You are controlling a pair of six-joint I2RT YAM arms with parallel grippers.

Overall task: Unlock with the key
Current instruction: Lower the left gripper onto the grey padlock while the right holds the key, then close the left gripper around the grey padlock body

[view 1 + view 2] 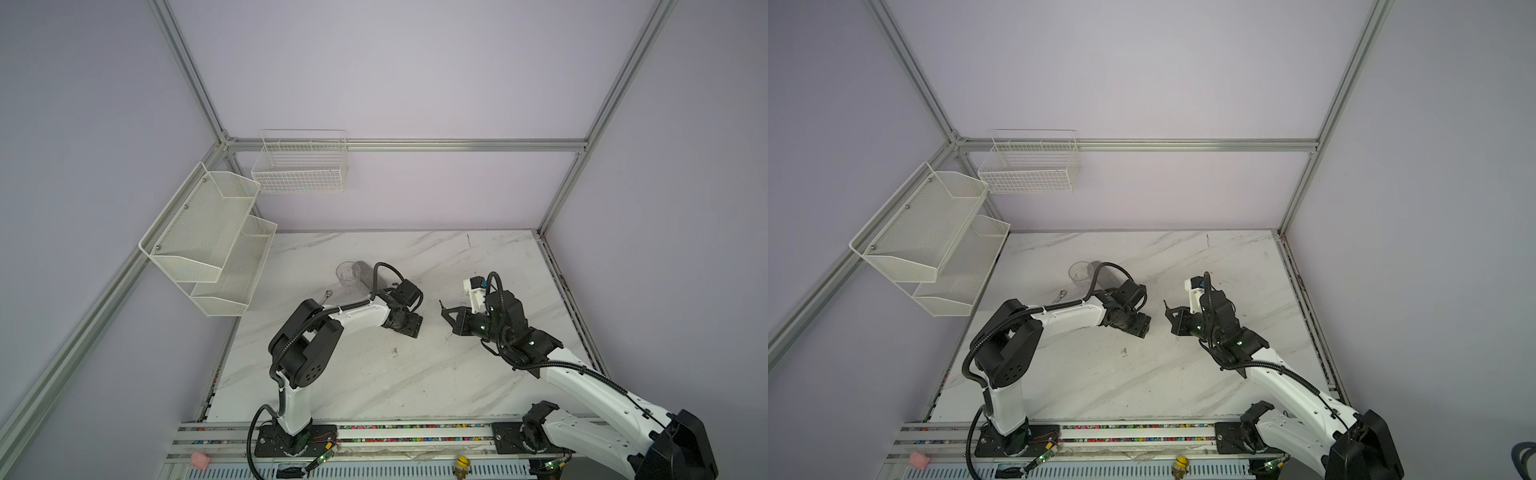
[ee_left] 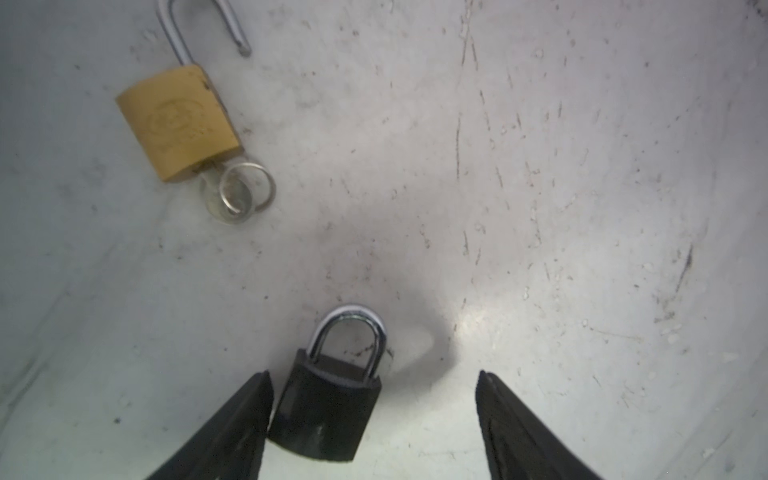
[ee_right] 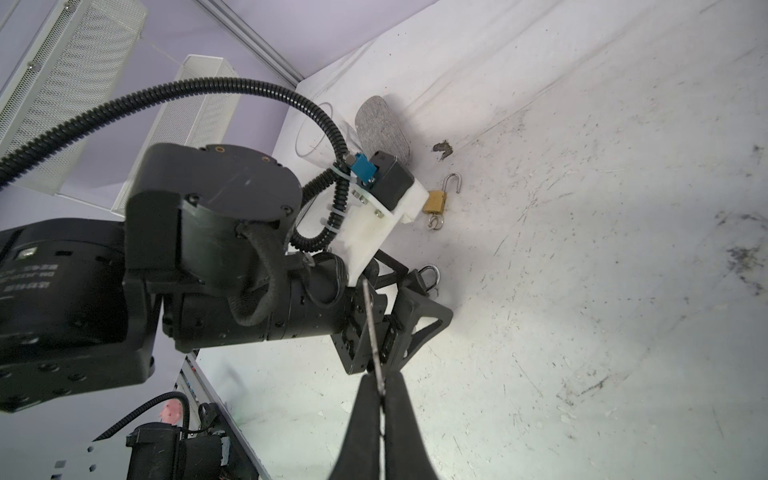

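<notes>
The small black padlock (image 2: 328, 403) with a chrome shackle lies flat on the white marbled surface (image 2: 540, 208), shackle closed. It sits between the spread fingers (image 2: 232, 424) of the left end effector (image 2: 374, 374), which is released and holds nothing. One finger is just beside the body's narrow side and the other is well apart. The right end effector (image 3: 380, 380) is clenched on a thin silver metal key (image 3: 371, 324), seen edge-on and sticking out past the pads. Farther off lies a squat brass padlock (image 2: 178, 124) with its shackle swung open and another key on a ring (image 2: 247, 187) in its base, so it looks already unlocked.

The black padlock is probably dense for its size, rigid and smooth-coated. Pushed by the key alone, it would likely slide or spin on the surface. The best hold seems to be across the two narrow sides of the body, leaving the shackle free to spring. The keyway cannot be seen. It is presumably in the face opposite the shackle, which points back toward the left wrist, so the lock may need lifting and turning to present it.

The key is light, stiff and slim. It could pivot between the pads under a twist, so it wants a firm pinch and a straight entry.
</notes>
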